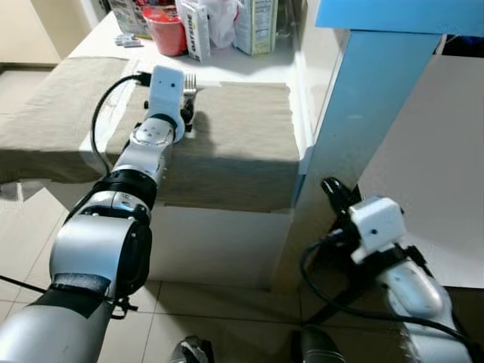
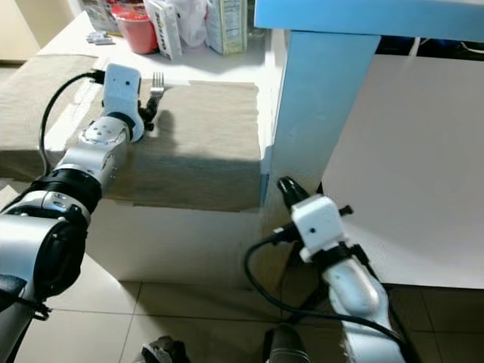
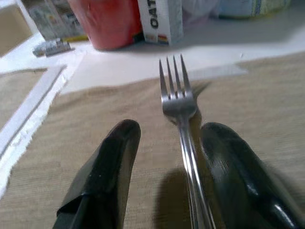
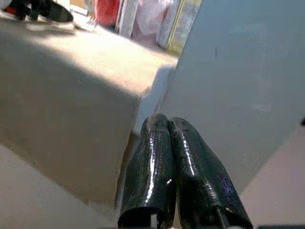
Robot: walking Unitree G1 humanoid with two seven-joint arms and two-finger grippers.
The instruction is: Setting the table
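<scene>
A silver fork (image 3: 178, 95) lies flat on the beige placemat (image 1: 234, 136), tines toward the back of the white table. My left gripper (image 3: 171, 129) rests low over the mat with its fingers open on either side of the fork's handle, a gap showing on both sides. In the left eye view the fork's tines (image 1: 190, 80) poke out just beyond the left wrist. My right gripper (image 1: 333, 187) hangs low beside the blue post, its fingers (image 4: 164, 143) pressed shut with nothing between them.
A red cup (image 1: 168, 30), an oat carton (image 1: 197, 30) and a box (image 1: 255, 26) crowd the table's back edge. A second beige mat (image 1: 45, 113) lies to the left. A tall blue post (image 1: 355, 113) stands right of the table, above tiled floor (image 1: 227, 333).
</scene>
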